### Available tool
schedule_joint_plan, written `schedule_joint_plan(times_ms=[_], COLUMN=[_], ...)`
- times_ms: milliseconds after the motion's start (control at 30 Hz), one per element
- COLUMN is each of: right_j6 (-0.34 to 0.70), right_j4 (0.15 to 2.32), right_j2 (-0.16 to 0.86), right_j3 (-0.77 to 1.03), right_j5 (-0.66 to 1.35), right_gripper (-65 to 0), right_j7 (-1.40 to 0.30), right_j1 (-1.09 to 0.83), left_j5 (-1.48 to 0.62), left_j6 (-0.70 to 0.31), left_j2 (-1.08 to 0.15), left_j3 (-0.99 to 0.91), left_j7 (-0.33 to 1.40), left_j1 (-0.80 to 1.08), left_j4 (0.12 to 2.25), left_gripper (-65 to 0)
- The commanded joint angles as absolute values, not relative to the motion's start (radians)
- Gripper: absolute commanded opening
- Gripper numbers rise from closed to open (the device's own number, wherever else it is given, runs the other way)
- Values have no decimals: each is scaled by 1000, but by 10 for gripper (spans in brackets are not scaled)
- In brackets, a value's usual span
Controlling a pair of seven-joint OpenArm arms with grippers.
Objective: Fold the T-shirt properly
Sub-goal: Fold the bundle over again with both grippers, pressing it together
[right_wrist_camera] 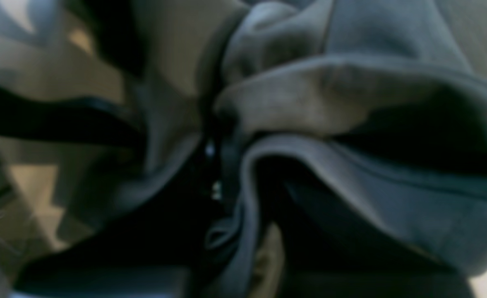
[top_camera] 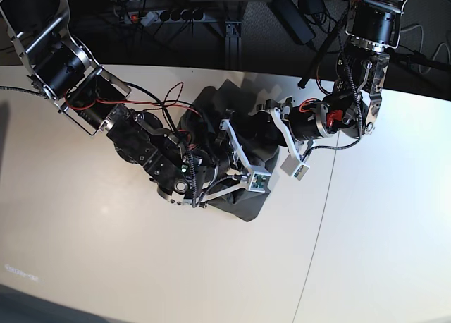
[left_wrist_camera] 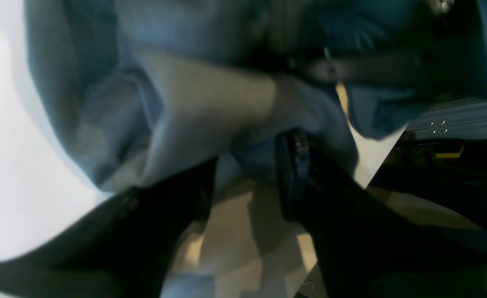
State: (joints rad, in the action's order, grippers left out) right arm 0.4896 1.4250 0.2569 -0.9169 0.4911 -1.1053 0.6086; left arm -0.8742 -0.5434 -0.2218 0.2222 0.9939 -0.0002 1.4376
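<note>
The dark olive-grey T-shirt [top_camera: 243,204] hangs bunched from my right gripper above the middle of the white table [top_camera: 106,252]. Both grippers are at it. In the left wrist view, my left gripper [left_wrist_camera: 247,165] has its dark fingers [left_wrist_camera: 297,174] part open beside the T-shirt [left_wrist_camera: 185,103], above the table. In the base view it [top_camera: 262,129] reaches in from the right. My right gripper [right_wrist_camera: 212,174] pinches folds of the T-shirt [right_wrist_camera: 351,95] that converge at its tips. In the base view it [top_camera: 227,164] comes in from the left. The collar and label are hidden.
A power strip [top_camera: 162,14] and cables lie behind the table's far edge. A thin seam [top_camera: 317,217] runs across the tabletop right of the shirt. The table's corner [left_wrist_camera: 386,149] shows in the left wrist view, with dark floor clutter beyond.
</note>
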Motion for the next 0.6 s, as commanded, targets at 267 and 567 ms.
schedule_joint_plan(times_ms=[267, 567], right_j6=[519, 520], right_j4=[1516, 1581], right_j2=[252, 237], right_j3=[-909, -909], right_j5=[507, 515], right_gripper=[-393, -393], right_j7=[-1100, -1100], right_j1=[635, 634], left_j5=[-848, -850], left_j6=[-553, -554], left_j2=[-228, -236], left_j3=[222, 214], left_j7=[999, 1012], left_j1=[-9, -9], left_j4=[1443, 1444], left_gripper=[-406, -406])
